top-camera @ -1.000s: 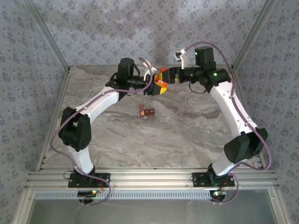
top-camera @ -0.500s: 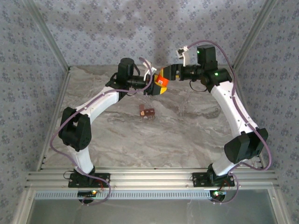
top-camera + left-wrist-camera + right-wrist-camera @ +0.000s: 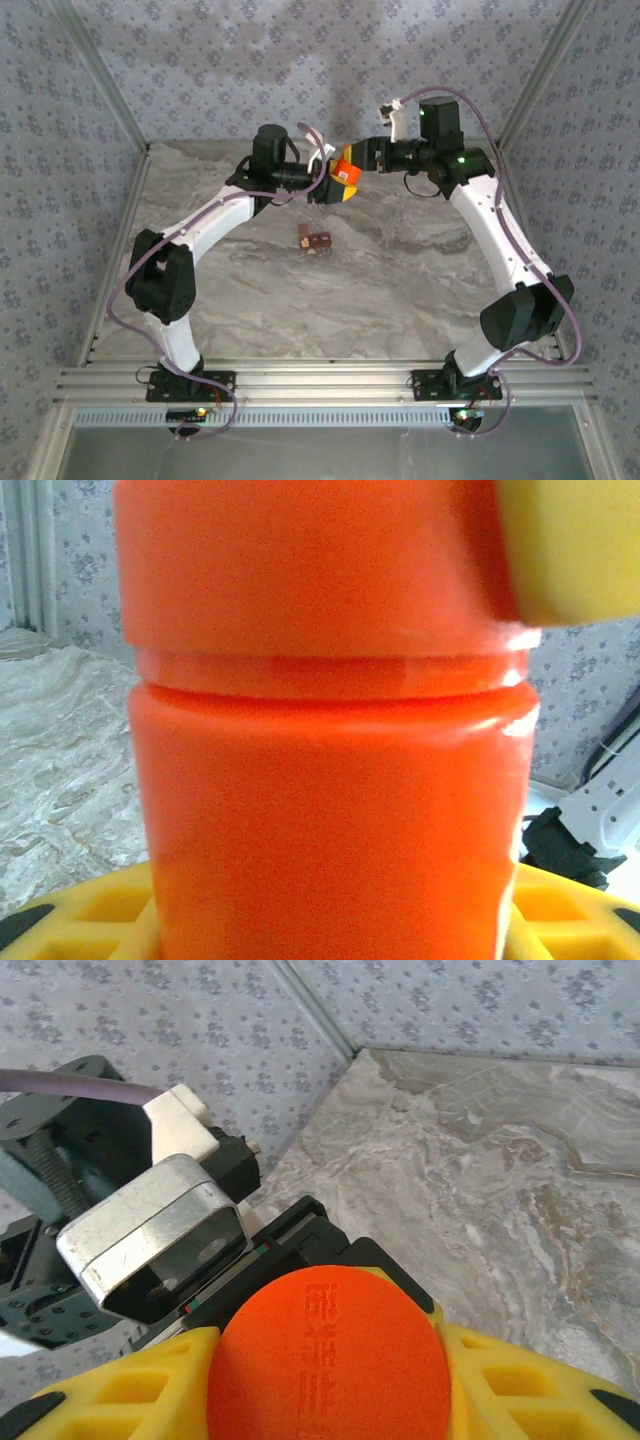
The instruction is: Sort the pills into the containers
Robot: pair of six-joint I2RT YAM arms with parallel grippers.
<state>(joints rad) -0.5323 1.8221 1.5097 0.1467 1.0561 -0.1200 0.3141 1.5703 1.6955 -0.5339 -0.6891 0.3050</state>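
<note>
Gripping the bottle: your left gripper [image 3: 328,185] is clenched on the body of the orange bottle [image 3: 343,176], which hangs between the two grippers above the far middle of the table [image 3: 400,280].
Left fingers: in the left wrist view you see its yellow fingers [image 3: 90,915] on either side of the bottle's lower end, with the bottle close up to the lens.
Right gripper: your right gripper [image 3: 362,160] meets the bottle from the opposite side. In the right wrist view its yellow fingers [image 3: 520,1380] press against both sides of the round cap [image 3: 325,1360], so it is grasping the cap.
Cap: its flat top, with raised lettering, faces the right wrist camera. A seam parts it from the bottle body in the left wrist view.
Containers: the dark reddish-brown containers [image 3: 316,240] lie flat on the marbled table, nearer the arm bases than either gripper.
Containers and grippers: you have neither gripper touching the strip. It sits apart from both, closer to the left gripper than to the right, slightly left of the bottle.
Compartments: too small in the top view for you to tell what they hold.
</note>
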